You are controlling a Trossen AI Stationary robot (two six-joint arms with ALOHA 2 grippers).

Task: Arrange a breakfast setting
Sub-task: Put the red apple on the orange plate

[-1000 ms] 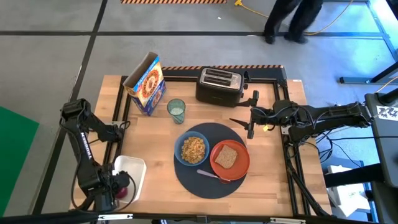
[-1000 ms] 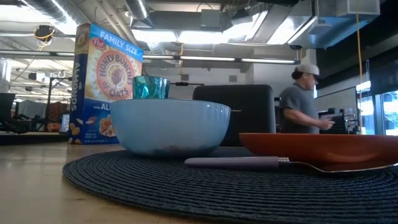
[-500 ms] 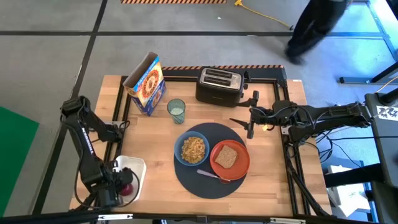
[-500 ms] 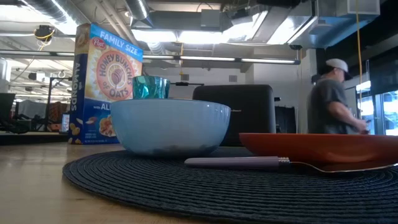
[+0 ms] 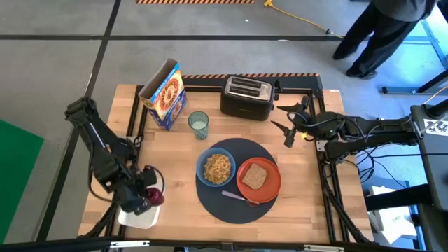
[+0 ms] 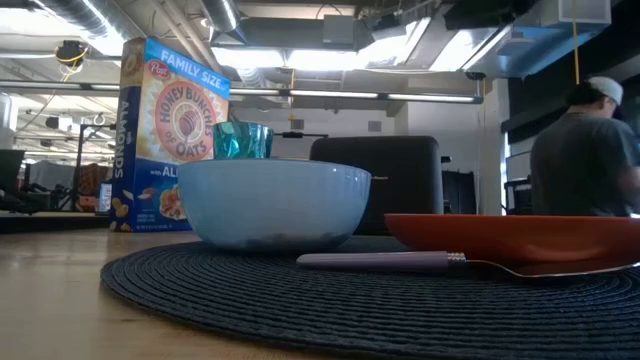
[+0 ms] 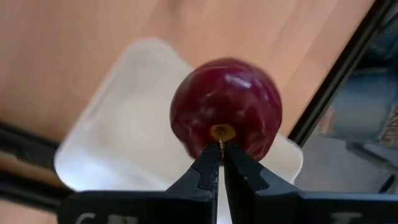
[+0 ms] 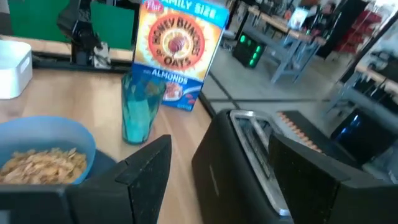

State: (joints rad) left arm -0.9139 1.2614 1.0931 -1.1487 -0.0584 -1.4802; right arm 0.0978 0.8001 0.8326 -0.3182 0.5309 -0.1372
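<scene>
Left gripper (image 7: 216,163) clenched on the stem of the red apple (image 7: 226,106), held above the white tub (image 7: 134,137) at the bench's near-left corner. Right gripper (image 5: 288,128) hangs open beside the toaster (image 5: 246,96). Blue bowl (image 5: 215,169) and orange-red plate (image 5: 258,180) with toast slice (image 5: 253,176) sit on the round dark mat (image 5: 217,204).

One each – mat (image 5: 231,203), bowl (image 5: 216,169), plate (image 5: 269,186), toast (image 5: 253,176), apple (image 7: 226,107), glass (image 5: 199,124)
</scene>
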